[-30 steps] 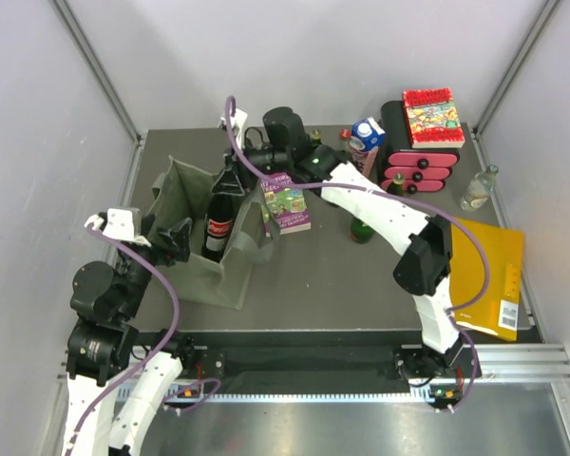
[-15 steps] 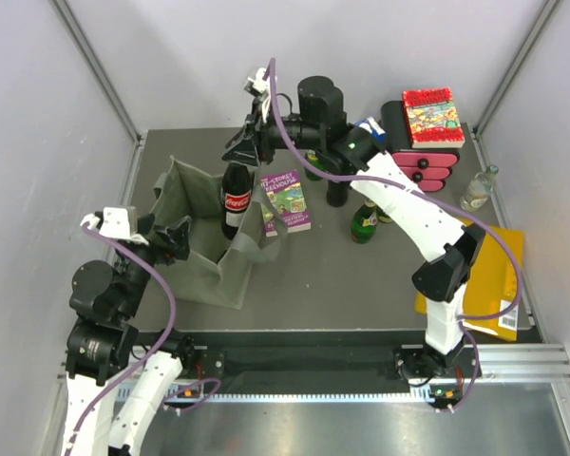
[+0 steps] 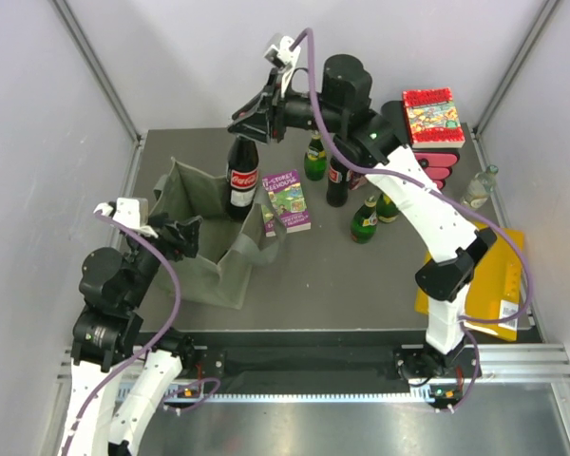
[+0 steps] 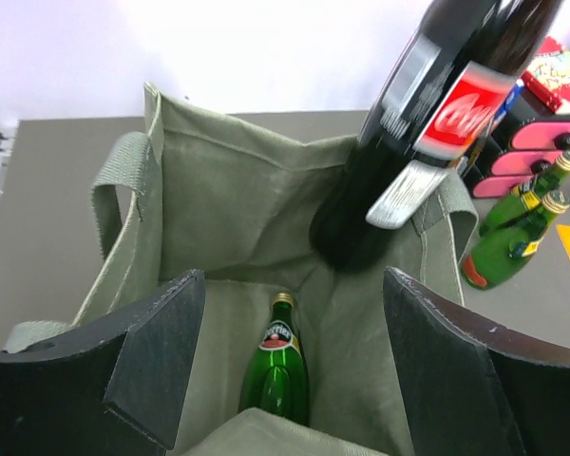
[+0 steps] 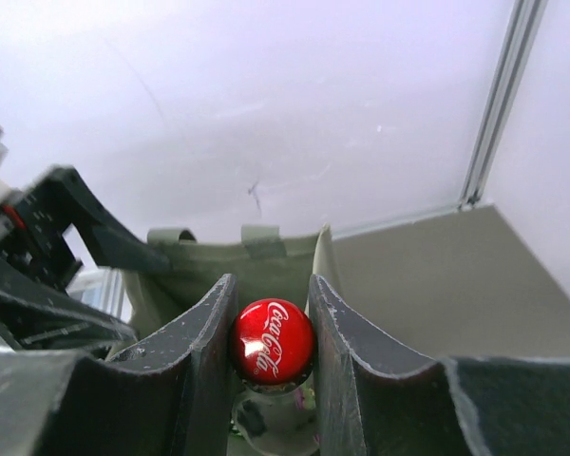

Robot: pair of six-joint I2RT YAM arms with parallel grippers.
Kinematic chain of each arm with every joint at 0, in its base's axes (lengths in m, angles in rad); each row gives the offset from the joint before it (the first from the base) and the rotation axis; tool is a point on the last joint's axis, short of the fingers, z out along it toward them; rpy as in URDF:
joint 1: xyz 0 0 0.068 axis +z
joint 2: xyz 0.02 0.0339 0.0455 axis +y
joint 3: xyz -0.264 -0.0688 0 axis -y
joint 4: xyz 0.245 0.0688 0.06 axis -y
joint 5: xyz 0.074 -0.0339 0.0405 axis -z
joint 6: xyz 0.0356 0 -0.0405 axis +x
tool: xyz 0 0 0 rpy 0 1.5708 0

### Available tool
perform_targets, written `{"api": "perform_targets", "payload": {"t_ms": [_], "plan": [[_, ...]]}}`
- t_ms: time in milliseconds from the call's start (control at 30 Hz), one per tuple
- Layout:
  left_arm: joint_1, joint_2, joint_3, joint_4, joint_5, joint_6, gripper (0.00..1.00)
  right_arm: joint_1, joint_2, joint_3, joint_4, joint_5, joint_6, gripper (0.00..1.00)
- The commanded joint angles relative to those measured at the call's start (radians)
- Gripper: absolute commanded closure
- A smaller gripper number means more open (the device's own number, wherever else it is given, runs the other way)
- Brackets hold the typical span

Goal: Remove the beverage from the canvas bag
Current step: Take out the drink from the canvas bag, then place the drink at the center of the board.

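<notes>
Left gripper (image 3: 182,235), jaws spread, hovers at the near rim of the canvas bag (image 3: 204,271) by the left edge of the table (image 3: 342,275). Right gripper (image 3: 256,123) clenches the capped neck of the cola bottle (image 3: 242,180), whose base hangs at the bag's far rim. It is best lifted straight up till clear, before swinging right.

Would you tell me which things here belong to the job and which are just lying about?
Job: cola bottle, right gripper shut on it, canvas bag, green bottle inside it.
Lying about: purple book, standing green bottles, pink drawer box, yellow envelope.
</notes>
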Motion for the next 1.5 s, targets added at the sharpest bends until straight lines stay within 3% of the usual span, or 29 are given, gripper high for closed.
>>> {"api": "perform_targets", "payload": {"t_ms": [0,767,967,1467], "plan": [[-0.003,0.019,-0.023,0.063,0.043,-0.027,0.2,-0.021,-0.163,0.16,0.297,0.001,0.049,1.0],[-0.003,0.103,-0.095,0.15,0.102,-0.038,0.2,-0.163,-0.246,0.202,0.355,-0.03,0.138,1.0],[-0.003,0.12,-0.067,0.159,0.096,-0.035,0.2,-0.189,-0.346,0.021,0.263,-0.05,0.064,1.0],[-0.003,0.142,0.002,0.182,0.036,-0.087,0.21,-0.235,-0.685,-0.68,0.117,0.015,-0.206,1.0]]}}
